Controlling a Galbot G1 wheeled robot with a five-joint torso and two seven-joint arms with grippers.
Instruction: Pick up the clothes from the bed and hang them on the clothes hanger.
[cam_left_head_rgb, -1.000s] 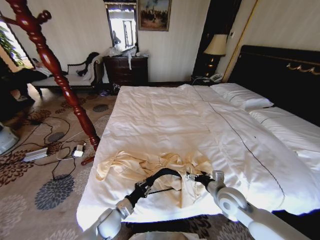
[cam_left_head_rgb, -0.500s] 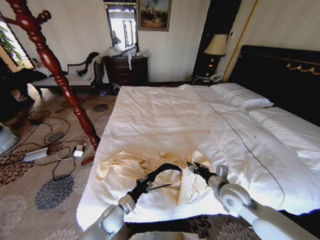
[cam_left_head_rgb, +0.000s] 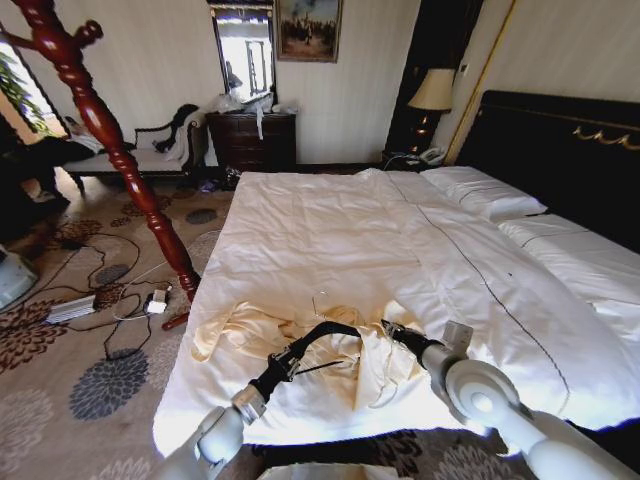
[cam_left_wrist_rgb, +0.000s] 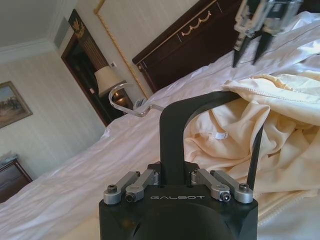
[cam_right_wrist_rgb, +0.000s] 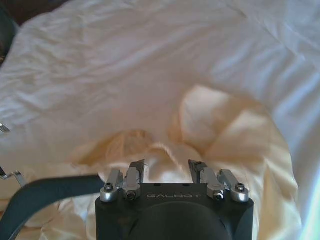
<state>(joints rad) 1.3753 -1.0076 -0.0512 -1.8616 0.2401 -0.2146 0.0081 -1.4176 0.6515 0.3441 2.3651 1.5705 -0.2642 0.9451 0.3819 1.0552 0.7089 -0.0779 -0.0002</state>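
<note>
1. Garment (cam_left_head_rgb: 300, 335): lies crumpled on the near corner of the bed (cam_left_head_rgb: 330, 230), touching the duvet. One sleeve trails toward the bed's left edge. It is not lifted clear of the bed.

2. Hanger (cam_left_head_rgb: 325, 335): held by the left gripper (cam_left_wrist_rgb: 176, 172), which is clenched on one arm of the black frame. The silver hook (cam_left_wrist_rgb: 131, 102) points up and away from the garment. One shoulder of the hanger sits under a fold of fabric near the collar.

3. Right gripper (cam_left_head_rgb: 392, 330): at the garment's right side, just above the cloth. In the right wrist view its fingers (cam_right_wrist_rgb: 134, 167) stand apart with nothing between them, so it is released.

4. Change over the last second: the hanger has risen and moved farther up the bed, and the hook now stands higher above the fabric. The right gripper has shifted slightly forward with it. The cloth around the hanger's shoulder has bunched higher.

5. Meaning for the task: judged from this, the hanger is being worked into the garment while it rests on the bed. One shoulder appears engaged; the other shoulder is not seen covered. The garment is not yet hung.

6. Coat stand (cam_left_head_rgb: 110, 140): at the left of the bed, well apart from both grippers.
</note>
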